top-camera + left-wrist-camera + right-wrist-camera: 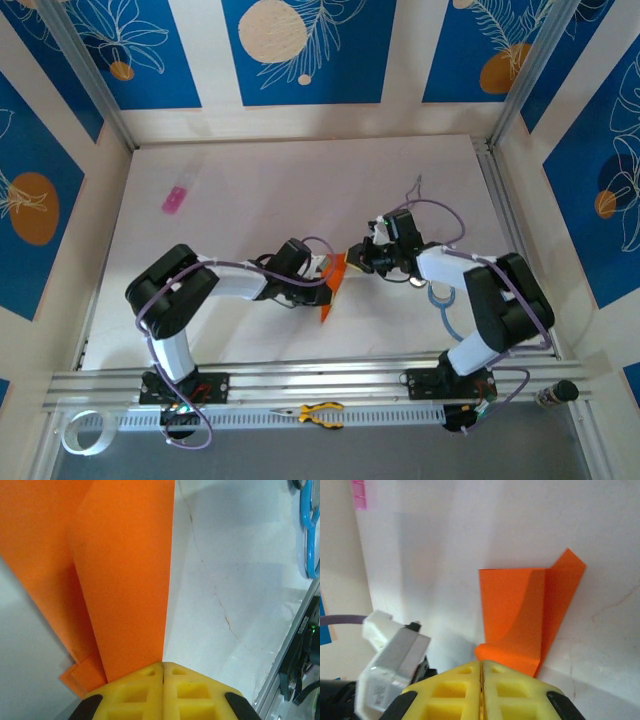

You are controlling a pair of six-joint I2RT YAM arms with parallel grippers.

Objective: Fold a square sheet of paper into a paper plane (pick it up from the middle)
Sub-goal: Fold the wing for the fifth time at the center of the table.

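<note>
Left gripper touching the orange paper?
Touching. Left wrist view: the left gripper, shut, pinches the orange paper right at its tips.

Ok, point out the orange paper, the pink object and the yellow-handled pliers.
orange paper [335, 273], top external view, middle of the folded sheet
pink object [176, 200], top external view, its centre
pliers [326, 412], top external view, the yellow handles

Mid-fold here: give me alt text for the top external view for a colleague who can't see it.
Both arms reach inward to mid-table, the left gripper and right gripper meeting on a folded orange paper. A small pink object lies far left; yellow-handled pliers rest on the near rail.
</note>
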